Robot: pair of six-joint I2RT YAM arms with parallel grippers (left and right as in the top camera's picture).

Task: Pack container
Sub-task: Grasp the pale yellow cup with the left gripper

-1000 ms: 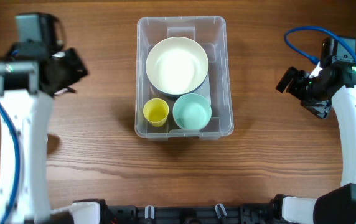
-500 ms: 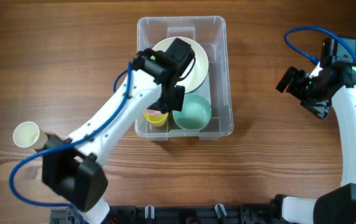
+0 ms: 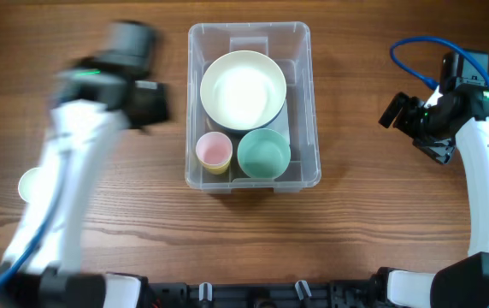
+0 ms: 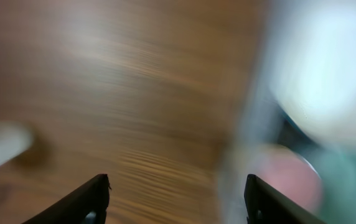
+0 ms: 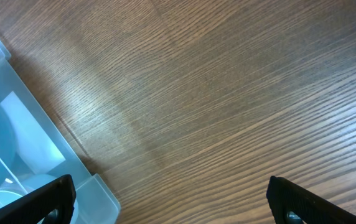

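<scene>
While the left end effector and right end effector hang released, the container between them holds a cream bowl, mint bowl and pink cup; packing seems nearly done, one pale cup on the worktop, left of the left end effector, apparently outstanding.

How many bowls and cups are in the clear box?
3 clearly: a big cream bowl at the far end, a teal bowl near right, a pink cup near left. A yellow edge under the pink cup suggests another hidden beneath.
</scene>
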